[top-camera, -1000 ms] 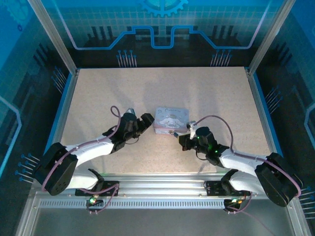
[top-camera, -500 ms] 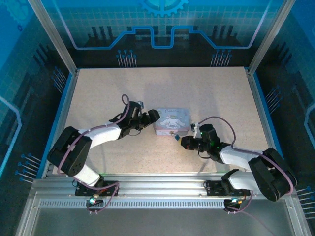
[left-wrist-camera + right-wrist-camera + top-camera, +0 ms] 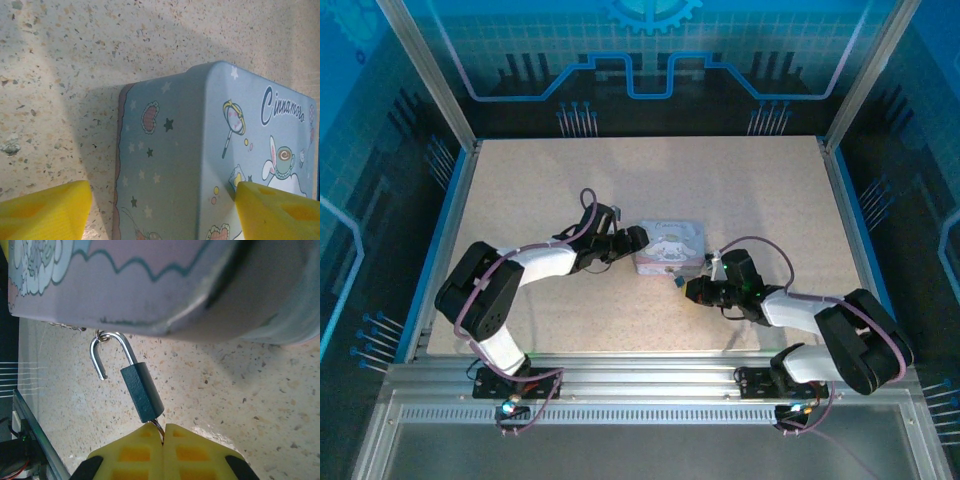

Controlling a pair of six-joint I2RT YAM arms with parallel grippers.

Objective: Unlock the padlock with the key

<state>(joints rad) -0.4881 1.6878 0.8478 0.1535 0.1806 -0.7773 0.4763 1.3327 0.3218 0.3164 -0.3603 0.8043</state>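
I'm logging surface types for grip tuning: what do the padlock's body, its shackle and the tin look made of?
Padlock body: probably metal under a matte dark coating, flat faces without glints. Shackle: bare polished metal, judging by bright mirror-like highlights. Tin: likely thin printed sheet metal, satin finish, rounded pressed corners; plastic can't be excluded.

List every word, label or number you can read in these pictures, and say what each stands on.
"Cinnamoro": script lettering on the tin, in the left wrist view.
Print on the tin in the top view: too small to read.
The padlock and the key: no readable marks.
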